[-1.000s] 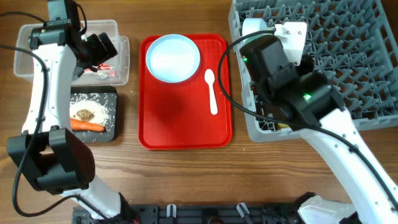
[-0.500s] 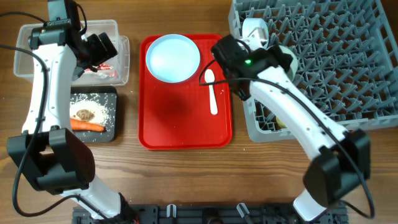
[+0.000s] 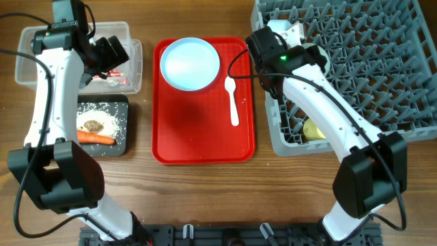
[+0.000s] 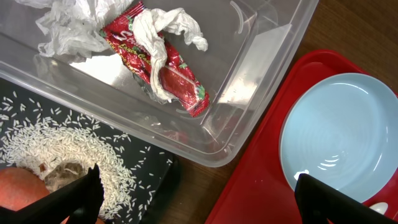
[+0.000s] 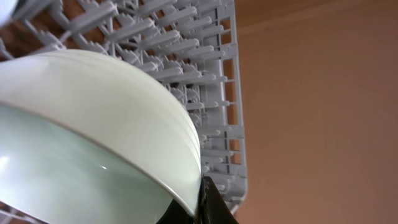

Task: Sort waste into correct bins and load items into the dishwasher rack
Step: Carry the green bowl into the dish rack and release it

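Observation:
The crumpled white-and-red wrapper (image 4: 168, 68) lies in the clear tub (image 3: 27, 48). Rice (image 3: 113, 117), a brown lump (image 3: 91, 125) and a carrot (image 3: 95, 137) lie in the black tray (image 3: 125, 145). My left gripper (image 4: 199, 199) is open and empty above the tub's near corner. The pale blue plate (image 3: 190, 63) and the white spoon (image 3: 232, 102) lie on the red tray (image 3: 205, 137). My right gripper (image 5: 200, 205) is shut on a pale blue bowl's (image 5: 93, 124) rim over the grey rack's (image 3: 382, 68) left part. A yellow cup (image 3: 313, 128) sits in the rack.
The rack's pegs (image 5: 186, 43) stand close behind the held bowl. Bare wooden table (image 3: 205, 198) lies in front of the trays. The plate (image 4: 339, 137) also shows at the right of the left wrist view. The second bowl is not visible.
My right arm has dropped lower over the rack's left part with the bowl. The left arm has not moved.

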Controlling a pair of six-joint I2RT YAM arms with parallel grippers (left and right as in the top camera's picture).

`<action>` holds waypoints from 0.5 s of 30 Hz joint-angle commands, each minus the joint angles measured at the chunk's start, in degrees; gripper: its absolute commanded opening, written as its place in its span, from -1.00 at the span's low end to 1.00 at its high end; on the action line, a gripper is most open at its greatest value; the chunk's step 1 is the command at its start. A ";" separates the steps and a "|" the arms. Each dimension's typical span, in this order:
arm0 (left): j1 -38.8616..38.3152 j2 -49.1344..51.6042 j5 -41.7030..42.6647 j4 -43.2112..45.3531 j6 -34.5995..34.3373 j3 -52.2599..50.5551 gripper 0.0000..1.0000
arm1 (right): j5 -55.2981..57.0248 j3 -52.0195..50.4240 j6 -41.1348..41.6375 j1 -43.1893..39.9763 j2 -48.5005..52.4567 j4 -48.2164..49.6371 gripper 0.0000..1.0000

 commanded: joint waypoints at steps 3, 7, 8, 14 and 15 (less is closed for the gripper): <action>0.22 -1.38 -0.74 0.00 0.48 0.76 1.00 | 1.53 -0.20 2.95 0.02 1.22 6.40 -0.91; 0.22 -1.38 -0.74 0.00 0.48 0.76 1.00 | 4.55 -0.20 2.95 -0.44 1.79 7.52 -0.91; 0.22 -1.38 -0.74 -0.02 0.48 0.76 1.00 | 4.46 -0.20 2.93 -0.90 1.79 7.63 -0.91; 0.22 -1.38 -0.74 0.00 0.48 0.76 1.00 | 2.51 -0.24 2.97 -3.04 1.84 8.83 -0.91; 0.22 -1.38 -0.74 0.00 0.48 0.76 1.00 | 2.25 -0.24 2.95 -3.19 1.97 8.94 -0.91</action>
